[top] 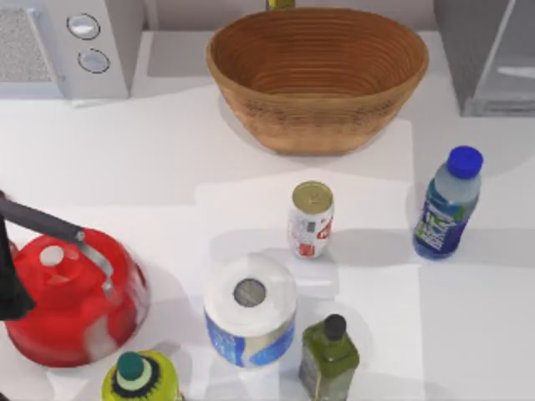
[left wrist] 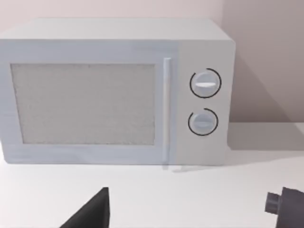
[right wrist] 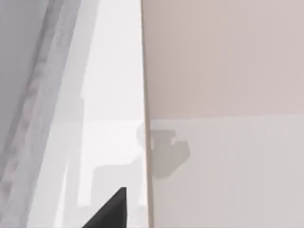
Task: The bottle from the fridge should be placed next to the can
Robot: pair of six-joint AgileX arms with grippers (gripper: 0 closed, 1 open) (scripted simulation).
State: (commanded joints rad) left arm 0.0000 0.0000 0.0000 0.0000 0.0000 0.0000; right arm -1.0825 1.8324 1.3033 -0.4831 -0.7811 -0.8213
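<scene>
Bottle (top: 448, 205): you find it standing upright on the table (top: 167, 167) at the right middle of the top view, long axis vertical, blue cap upward and leaning toward the upper right of the frame as seen from above; label faces lower left.
Can (top: 311, 219): upright near the centre of the top view, gold top up, well to the left of the bottle with bare table between them.
Fridge (top: 489, 54): upper right corner of the top view, door shut, pale front showing; the bottle stands on the table below it in the frame.
Basket (top: 318, 75): wicker, top centre, above the can.
Microwave (top: 67, 46): upper left of the top view; your left wrist view faces its front, with door, handle and two dials.
Kettle (top: 71, 296): red, lower left.
Paper roll (top: 250, 309): lower centre, just below the can.
Green bottle (top: 329, 355): black cap, right of the paper roll.
Yellow-green bottle (top: 140, 378): bottom edge.
Left jaws: you cannot tell their state; dark parts sit at the bottom of the left wrist view.
Right jaws: cannot tell; the right wrist view gives pale panels and one dark tip.
</scene>
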